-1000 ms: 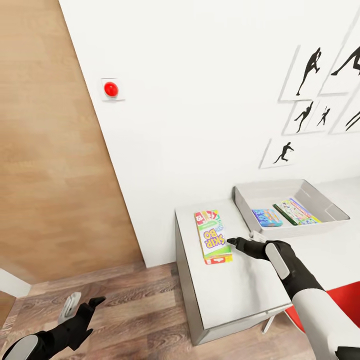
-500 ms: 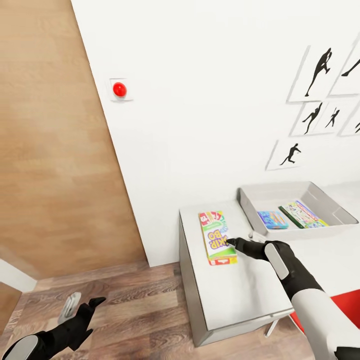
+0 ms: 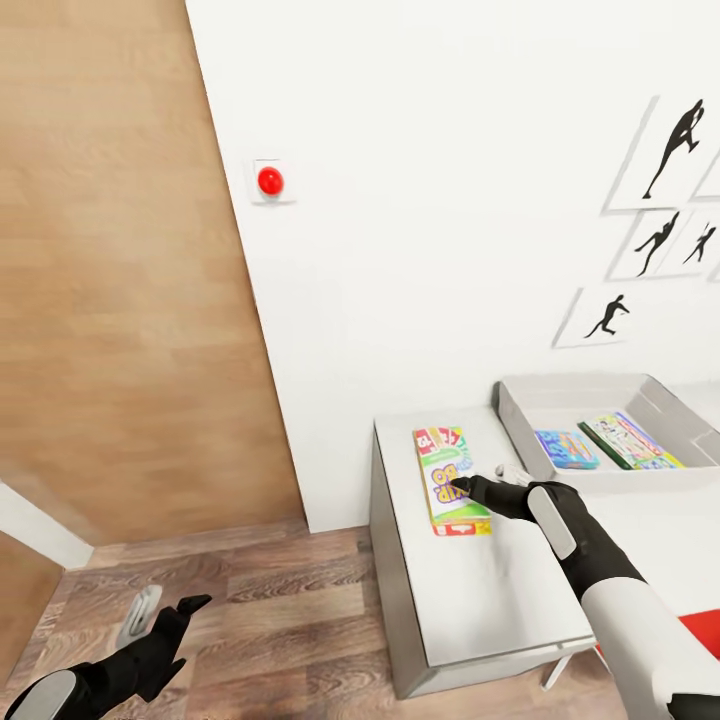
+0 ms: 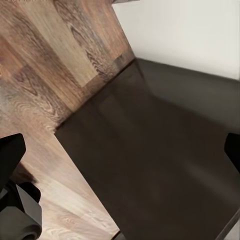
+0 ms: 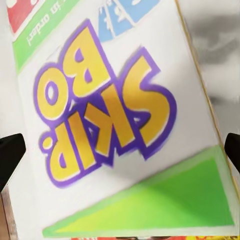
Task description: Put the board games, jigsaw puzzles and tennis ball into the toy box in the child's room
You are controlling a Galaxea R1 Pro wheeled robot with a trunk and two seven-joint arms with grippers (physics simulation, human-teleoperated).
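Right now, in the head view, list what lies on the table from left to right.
Skip-Bo box → right gripper, its fingers over that box's right edge → toy box, holding a blue game and then a longer pale game.

Head cam looks down over table [image 3: 480, 590]; right wrist close on Skip-Bo box [image 5: 120, 125]

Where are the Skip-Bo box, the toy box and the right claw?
Skip-Bo box [image 3: 447, 477], head view, middle of its printed lid.
Toy box [image 3: 521, 424], head view, its left wall.
Right claw [image 3: 462, 488], head view, between the fingertips over the box.
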